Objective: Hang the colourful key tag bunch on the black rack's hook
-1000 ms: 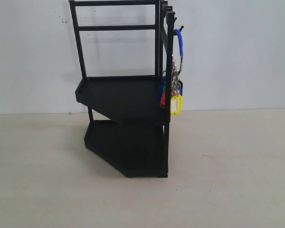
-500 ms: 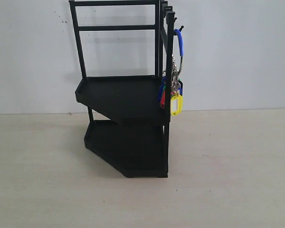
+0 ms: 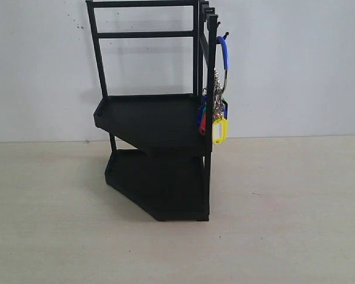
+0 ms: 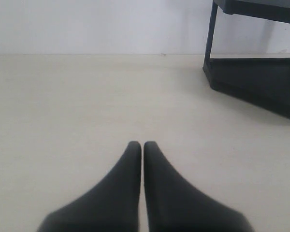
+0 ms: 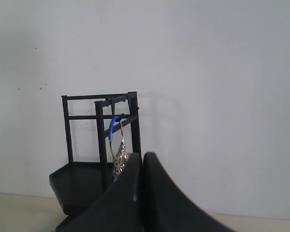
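The colourful key tag bunch (image 3: 219, 112) hangs from the hook (image 3: 225, 35) on the black rack (image 3: 160, 118), its blue sleeve over the hook and its yellow, red and blue tags dangling by the upper tray's corner. No gripper shows in the exterior view. In the right wrist view the bunch (image 5: 118, 154) hangs on the rack (image 5: 96, 145) well beyond my right gripper (image 5: 143, 155), which is shut and empty. My left gripper (image 4: 142, 145) is shut and empty above bare table, with the rack's lower tray (image 4: 261, 82) far off to its side.
A white wall (image 3: 296, 65) stands behind the rack. The pale tabletop (image 3: 284, 225) spreads around the rack's base.
The hanging bunch has swung very slightly and settled; my right gripper has risen, shifted sideways and turned.
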You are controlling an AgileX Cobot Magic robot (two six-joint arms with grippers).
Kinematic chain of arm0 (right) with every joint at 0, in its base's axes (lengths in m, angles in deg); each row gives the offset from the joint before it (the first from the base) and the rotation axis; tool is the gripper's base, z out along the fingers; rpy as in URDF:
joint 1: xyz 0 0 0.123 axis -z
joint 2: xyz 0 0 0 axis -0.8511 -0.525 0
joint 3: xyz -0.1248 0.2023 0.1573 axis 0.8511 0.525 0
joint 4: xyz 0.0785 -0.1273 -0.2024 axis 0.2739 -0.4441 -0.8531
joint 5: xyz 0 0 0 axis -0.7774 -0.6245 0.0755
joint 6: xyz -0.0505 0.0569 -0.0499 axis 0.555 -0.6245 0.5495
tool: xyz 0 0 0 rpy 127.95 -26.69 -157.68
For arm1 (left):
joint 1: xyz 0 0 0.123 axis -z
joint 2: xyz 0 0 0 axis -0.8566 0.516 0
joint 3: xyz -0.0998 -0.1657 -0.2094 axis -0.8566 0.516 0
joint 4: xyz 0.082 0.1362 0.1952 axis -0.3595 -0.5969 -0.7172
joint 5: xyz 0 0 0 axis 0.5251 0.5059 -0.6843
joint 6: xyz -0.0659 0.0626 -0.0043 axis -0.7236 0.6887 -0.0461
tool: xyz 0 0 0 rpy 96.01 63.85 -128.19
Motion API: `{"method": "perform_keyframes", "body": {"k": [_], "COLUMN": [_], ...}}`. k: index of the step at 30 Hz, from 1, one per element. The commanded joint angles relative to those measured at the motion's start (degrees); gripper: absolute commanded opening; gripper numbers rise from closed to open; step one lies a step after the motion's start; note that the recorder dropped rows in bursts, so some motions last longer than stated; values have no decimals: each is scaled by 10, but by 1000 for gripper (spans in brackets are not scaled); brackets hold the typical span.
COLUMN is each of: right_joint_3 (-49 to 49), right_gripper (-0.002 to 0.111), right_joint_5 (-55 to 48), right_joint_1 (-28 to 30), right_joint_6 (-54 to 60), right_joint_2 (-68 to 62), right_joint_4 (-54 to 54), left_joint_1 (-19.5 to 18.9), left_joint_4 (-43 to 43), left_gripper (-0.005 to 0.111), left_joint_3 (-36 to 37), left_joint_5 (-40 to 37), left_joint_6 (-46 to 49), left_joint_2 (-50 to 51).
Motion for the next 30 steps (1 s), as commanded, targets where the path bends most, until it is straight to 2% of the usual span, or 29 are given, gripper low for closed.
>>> {"method": "perform_keyframes", "body": {"k": [1, 5, 7, 20, 24, 30], "right_joint_3": [4, 29, 42, 61, 61, 61], "right_gripper": [0, 0, 0, 0, 0, 0], "right_joint_5": [-10, -12, -12, -28, -30, -33], "right_joint_1": [0, 0, 0, 0, 0, 0], "right_joint_6": [-115, -324, -371, -376, -429, -435], "right_joint_2": [4, 4, 4, 4, 4, 4], "right_joint_4": [-109, -288, -325, -365, -422, -428], "left_joint_1": [-2, -2, -2, -2, -2, -2], "left_joint_4": [5, 5, 5, 5, 5, 5], "left_gripper": [4, 4, 4, 4, 4, 4], "left_joint_3": [-1, -1, -1, -1, -1, -1], "left_joint_5": [9, 9, 9, 9, 9, 9], "left_joint_6": [-6, -6, -6, -6, -6, -6], "left_joint_2": [-1, -1, -1, -1, -1, -1]}}
